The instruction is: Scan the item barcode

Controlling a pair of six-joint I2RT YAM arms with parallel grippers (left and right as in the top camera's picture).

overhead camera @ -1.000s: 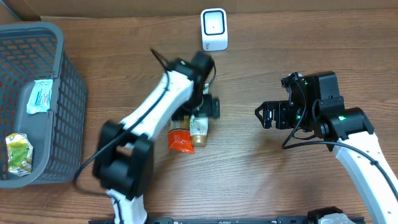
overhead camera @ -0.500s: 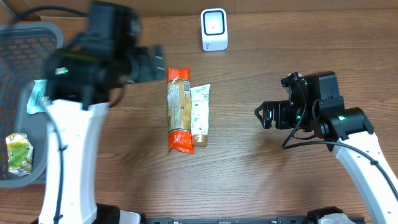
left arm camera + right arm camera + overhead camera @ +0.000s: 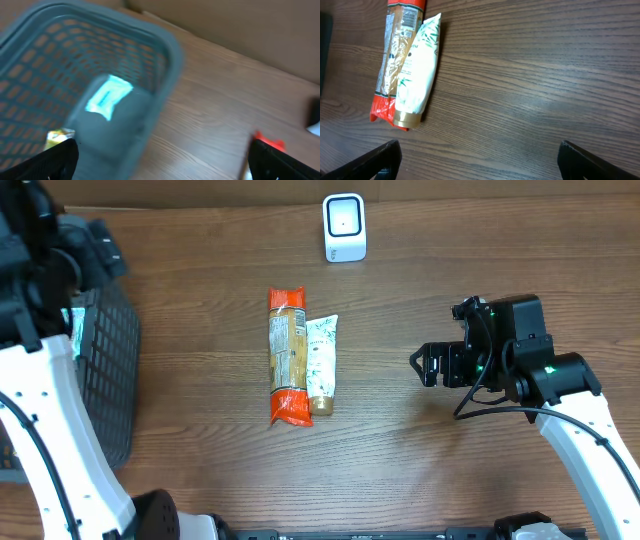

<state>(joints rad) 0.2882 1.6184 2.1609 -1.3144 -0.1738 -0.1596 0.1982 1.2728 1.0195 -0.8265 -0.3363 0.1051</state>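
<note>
Hovering over basket (image 3: 108, 345), left fingers (image 3: 47, 161) spread, empty; right fingers (image 3: 375, 161) likewise released, facing items. Snack packet (image 3: 286, 356) and tube (image 3: 321, 365) lie touching mid-table (image 3: 420, 470), below scanner (image 3: 345, 227), likely already set down by the left gripper.

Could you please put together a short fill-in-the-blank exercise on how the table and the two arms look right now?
1. The left gripper hangs over the rim of the grey ___.
2. The white tube lies touching the orange packet, on the side nearer the ___ arm.
3. The jaws of the right gripper stand ___.
Missing words: basket; right; open.
</note>
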